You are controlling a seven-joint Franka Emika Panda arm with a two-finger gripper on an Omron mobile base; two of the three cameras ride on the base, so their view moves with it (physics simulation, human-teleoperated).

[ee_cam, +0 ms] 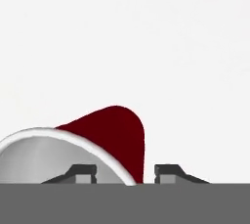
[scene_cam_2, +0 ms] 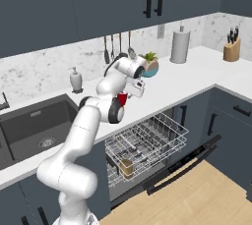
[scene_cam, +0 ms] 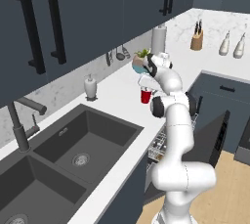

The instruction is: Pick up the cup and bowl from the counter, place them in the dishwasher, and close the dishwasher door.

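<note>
The red cup [scene_cam: 145, 96] with a white rim stands upright on the white counter [scene_cam: 117, 101], just in front of the plant pot. My gripper [scene_cam: 147, 87] reaches down onto it from above. In the hand view the gripper [ee_cam: 125, 171] straddles the cup [ee_cam: 122, 135]: one fingertip [ee_cam: 83, 171] is inside the rim and the other is outside, with small gaps to the wall. The dishwasher door [scene_cam_2: 187, 162] hangs open and the wire rack [scene_cam_2: 147, 138] is pulled out. A small tan bowl-like vessel [scene_cam_2: 127, 167] sits low in the rack.
A teal-and-tan plant pot [scene_cam: 140, 64] stands right behind the cup. A soap dispenser [scene_cam: 90, 87] and the dark double sink [scene_cam: 73, 145] lie to the left. A paper towel roll [scene_cam: 158, 39], a knife block [scene_cam: 197, 39] and two bottles [scene_cam: 224, 44] line the far counter.
</note>
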